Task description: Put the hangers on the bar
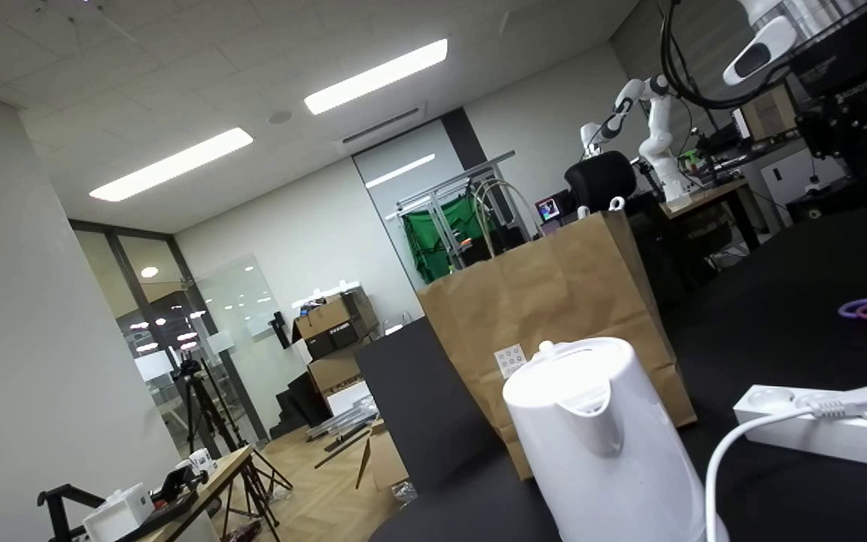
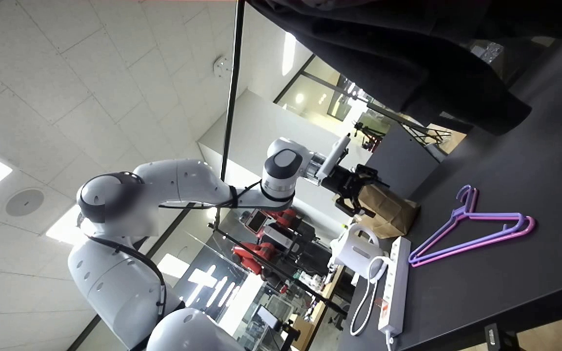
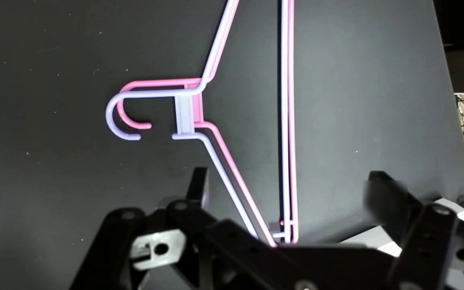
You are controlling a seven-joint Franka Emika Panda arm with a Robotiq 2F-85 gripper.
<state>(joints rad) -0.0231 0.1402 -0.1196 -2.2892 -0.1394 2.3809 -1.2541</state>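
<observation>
Wrist view; claw (image 3: 290, 180) spread; room between hangers (image 3: 187, 114) and table edge (image 3: 444, 60)

ROBOTIQ lettering (image 1: 860, 92) on the hand (image 3: 290, 183)

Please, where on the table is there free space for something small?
Free: table between the long sides of the hangers and the edge in the wrist view; also between their hooks and the bag. Crowded: around the power strip, with kettle and cable.
</observation>
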